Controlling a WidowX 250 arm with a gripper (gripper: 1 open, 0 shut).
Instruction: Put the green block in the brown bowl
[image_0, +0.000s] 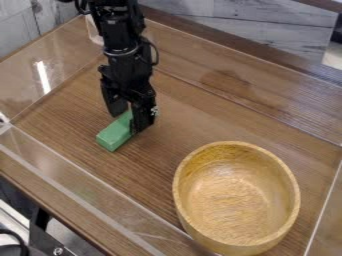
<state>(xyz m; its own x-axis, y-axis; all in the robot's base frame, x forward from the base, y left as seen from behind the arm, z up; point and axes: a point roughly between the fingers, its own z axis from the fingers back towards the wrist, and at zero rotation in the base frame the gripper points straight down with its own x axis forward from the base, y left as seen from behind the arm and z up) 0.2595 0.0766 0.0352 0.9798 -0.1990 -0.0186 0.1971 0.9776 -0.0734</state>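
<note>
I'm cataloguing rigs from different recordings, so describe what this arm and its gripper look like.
The arm is black all over, built of blocky, angular segments stacked one on another, with a matte finish and a few small glints of light. It ends in a black gripper with two short, flat, parallel fingers. No coloured markings or labels can be made out, and a black cable loops out from the right side of the arm.
</note>
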